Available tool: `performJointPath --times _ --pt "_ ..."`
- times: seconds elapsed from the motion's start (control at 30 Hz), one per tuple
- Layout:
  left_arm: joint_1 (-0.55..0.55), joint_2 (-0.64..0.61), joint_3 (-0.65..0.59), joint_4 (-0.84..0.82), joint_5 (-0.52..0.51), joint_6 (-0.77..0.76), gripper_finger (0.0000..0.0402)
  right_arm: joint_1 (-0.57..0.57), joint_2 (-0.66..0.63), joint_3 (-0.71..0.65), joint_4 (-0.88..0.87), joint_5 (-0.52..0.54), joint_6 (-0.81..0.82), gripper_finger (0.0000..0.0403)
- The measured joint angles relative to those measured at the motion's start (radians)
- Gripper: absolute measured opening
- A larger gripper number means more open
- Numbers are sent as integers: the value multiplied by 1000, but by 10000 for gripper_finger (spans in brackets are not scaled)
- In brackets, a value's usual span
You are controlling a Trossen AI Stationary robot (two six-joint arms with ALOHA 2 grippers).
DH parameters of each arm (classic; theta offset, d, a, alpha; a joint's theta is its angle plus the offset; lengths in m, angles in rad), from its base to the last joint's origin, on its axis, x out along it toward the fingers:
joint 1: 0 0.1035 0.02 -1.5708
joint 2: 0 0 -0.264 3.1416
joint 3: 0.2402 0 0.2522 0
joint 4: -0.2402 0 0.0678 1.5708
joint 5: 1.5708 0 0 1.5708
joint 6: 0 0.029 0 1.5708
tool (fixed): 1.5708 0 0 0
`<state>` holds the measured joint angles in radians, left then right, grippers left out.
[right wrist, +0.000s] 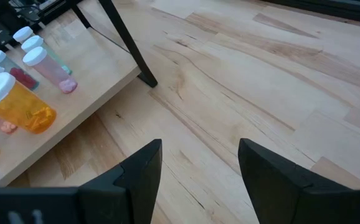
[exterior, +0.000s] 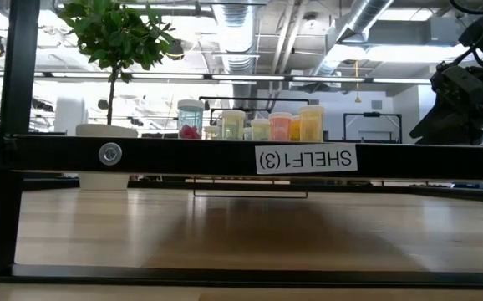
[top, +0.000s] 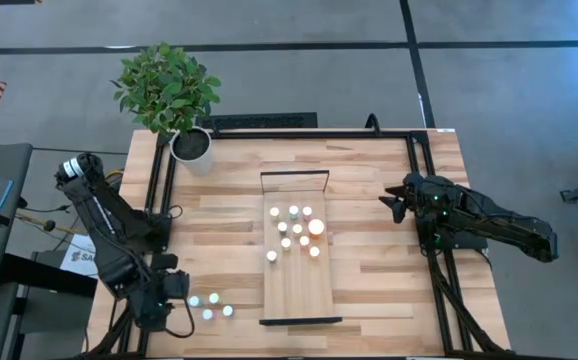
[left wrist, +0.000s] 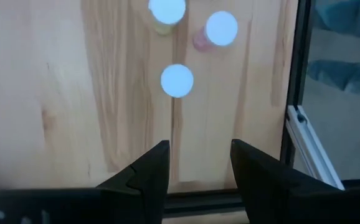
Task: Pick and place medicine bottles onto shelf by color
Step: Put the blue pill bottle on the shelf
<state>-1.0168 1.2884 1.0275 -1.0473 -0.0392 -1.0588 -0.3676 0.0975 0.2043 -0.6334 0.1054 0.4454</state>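
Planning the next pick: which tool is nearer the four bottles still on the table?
Left. The left tool hangs just beside the four bottles; the right tool is across the shelf, far off.

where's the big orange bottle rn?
In the high view the orange bottle stands on the shelf, at the right edge of the bottle cluster, well left of the right gripper.

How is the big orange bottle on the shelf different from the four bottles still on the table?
The orange bottle is larger and stands on the shelf. The four bottles are smaller and sit on the bare table near the left gripper. All are upright with white caps.
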Motion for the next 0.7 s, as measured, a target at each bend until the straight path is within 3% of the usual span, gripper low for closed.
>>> performJointPath --times 0.7 --pt "-65 0 1 78 -102 -12 155 0 0 0 0 0 0 234"
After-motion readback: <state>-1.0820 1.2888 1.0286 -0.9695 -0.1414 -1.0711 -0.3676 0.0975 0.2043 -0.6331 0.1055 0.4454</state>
